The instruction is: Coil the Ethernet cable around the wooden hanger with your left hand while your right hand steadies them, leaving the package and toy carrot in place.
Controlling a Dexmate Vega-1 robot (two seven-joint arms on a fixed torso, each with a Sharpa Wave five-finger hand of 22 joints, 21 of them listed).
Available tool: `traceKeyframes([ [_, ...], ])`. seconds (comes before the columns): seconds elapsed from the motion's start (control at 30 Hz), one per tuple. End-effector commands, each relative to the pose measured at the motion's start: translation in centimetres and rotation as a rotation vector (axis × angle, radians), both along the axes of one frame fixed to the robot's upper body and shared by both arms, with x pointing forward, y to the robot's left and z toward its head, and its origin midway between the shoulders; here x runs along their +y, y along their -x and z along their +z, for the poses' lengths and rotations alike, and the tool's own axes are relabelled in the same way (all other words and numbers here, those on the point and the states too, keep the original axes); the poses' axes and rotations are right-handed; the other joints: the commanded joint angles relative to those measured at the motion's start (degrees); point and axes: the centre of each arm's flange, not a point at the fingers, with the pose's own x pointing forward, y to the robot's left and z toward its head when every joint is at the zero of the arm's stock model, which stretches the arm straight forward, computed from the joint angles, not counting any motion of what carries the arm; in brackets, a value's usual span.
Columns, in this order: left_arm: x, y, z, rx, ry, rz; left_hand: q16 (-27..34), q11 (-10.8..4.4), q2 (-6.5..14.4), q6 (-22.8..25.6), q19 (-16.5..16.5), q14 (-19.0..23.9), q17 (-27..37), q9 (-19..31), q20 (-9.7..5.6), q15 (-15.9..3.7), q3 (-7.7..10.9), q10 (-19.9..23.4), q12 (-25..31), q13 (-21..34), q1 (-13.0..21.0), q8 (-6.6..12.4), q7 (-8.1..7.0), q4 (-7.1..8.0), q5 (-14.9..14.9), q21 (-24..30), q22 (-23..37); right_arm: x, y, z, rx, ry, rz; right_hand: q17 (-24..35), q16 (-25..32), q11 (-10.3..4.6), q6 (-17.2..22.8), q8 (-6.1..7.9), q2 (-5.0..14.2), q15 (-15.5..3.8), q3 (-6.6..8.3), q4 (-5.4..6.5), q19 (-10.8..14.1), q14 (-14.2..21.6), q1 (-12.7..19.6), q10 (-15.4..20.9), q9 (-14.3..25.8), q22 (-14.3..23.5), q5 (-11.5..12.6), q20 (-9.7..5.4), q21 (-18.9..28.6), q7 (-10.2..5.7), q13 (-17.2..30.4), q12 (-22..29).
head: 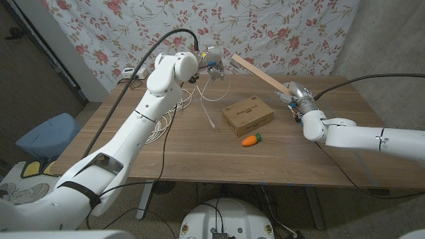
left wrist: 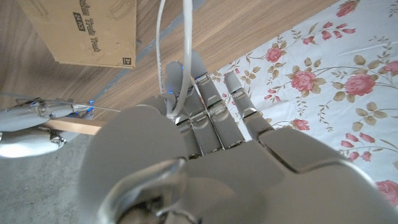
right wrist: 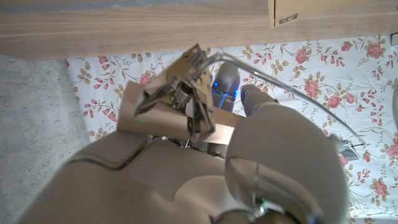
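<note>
In the head view my right hand grips the near end of the wooden hanger, a pale bar that slants up and away toward the back of the table. My left hand is raised by the bar's far end and pinches the white Ethernet cable. The cable drops from it to a loose pile on the table. The left wrist view shows the cable pinched by my left hand, with the hanger beyond it. The right wrist view shows my right hand around the hanger.
The cardboard package lies mid-table with the orange toy carrot just in front of it. One cable end lies left of the package. A floral cloth hangs behind the table. A blue seat stands at the left.
</note>
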Motion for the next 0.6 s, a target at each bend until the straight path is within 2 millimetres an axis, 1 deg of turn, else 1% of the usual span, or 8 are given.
traceKeyframes([
  [0.03, -1.4, -0.2, 2.9, 0.032, 0.057, -0.171, 0.38, -0.04, -0.12, 3.39, 0.55, 0.19, 0.56, 0.24, 0.28, -2.8, 0.07, 0.09, 0.28, 0.22, 0.7, 6.56, 2.77, 0.36, 0.49, 0.48, 0.12, 2.5, -0.1, 0.7, -0.107, 0.049, 0.042, 0.21, 0.69, -0.43, 5.45, 0.62, 2.15, -4.86, 4.26, 4.61, -0.31, -0.16, 2.07, -0.33, 0.27, -0.09, 0.36, -3.27, 0.45, 0.49, 0.06, 0.21],
  [0.13, -1.9, -0.4, 3.6, 0.029, 0.06, -0.192, 0.39, -0.13, -0.15, 3.53, 0.57, 0.22, 0.74, 0.16, 0.28, -2.81, 0.09, 0.03, 0.4, 0.37, 0.79, 6.53, 2.81, 0.39, 0.59, 0.54, 0.11, 3.2, 0.0, 0.7, -0.133, 0.074, 0.038, 0.21, 0.78, -0.56, 5.51, 0.68, 2.11, -4.86, 4.2, 4.64, -0.44, -0.33, 2.05, -0.4, 0.34, -0.14, 0.45, -3.39, 0.59, 0.39, 0.18, 0.29],
  [0.27, -2.5, -0.4, 4.2, 0.028, 0.068, -0.223, 0.33, -0.18, -0.3, 3.65, 0.62, 0.21, 1.09, 0.2, 0.26, -2.79, 0.08, 0.15, 0.48, 0.28, 0.93, 6.52, 2.81, 0.46, 0.79, 0.67, 0.09, 4.0, -0.3, 0.6, -0.133, 0.117, 0.028, 0.22, 0.95, -0.75, 5.46, 0.72, 2.05, -4.89, 4.11, 4.67, -0.58, -0.48, 2.03, -0.83, 0.47, -0.22, 0.57, -3.52, 0.75, 0.24, 0.7, 0.5],
  [0.47, -3.2, -0.1, 5.1, 0.038, 0.087, -0.289, 0.27, -0.08, -0.46, 3.71, 0.66, 0.28, 1.51, 0.24, 0.2, -2.8, 0.04, 0.07, 0.65, 0.4, 1.07, 6.46, 2.89, 0.56, 1.04, 0.82, 0.07, 5.3, -1.5, 0.3, -0.116, 0.182, 0.018, 0.22, 1.19, -0.83, 5.46, 0.78, 1.95, -4.9, 3.99, 4.68, -0.79, -0.67, 2.05, -0.62, 0.59, -0.32, 0.75, -3.67, 0.92, 0.11, 0.53, 0.54],
  [0.6, -3.6, 0.7, 6.0, 0.035, 0.086, -0.328, 0.25, -0.02, -0.51, 3.84, 0.73, 0.39, 1.84, 0.09, 0.16, -2.78, 0.03, 0.14, 0.68, 0.26, 1.21, 6.32, 3.09, 0.62, 1.22, 0.96, 0.07, 6.1, -2.7, 0.1, -0.107, 0.227, 0.017, 0.22, 1.4, -0.79, 5.56, 0.83, 1.9, -4.9, 3.9, 4.67, -0.93, -0.89, 2.09, -0.59, 0.66, -0.41, 0.95, -3.83, 1.08, 0.0, 0.45, 0.57],
])
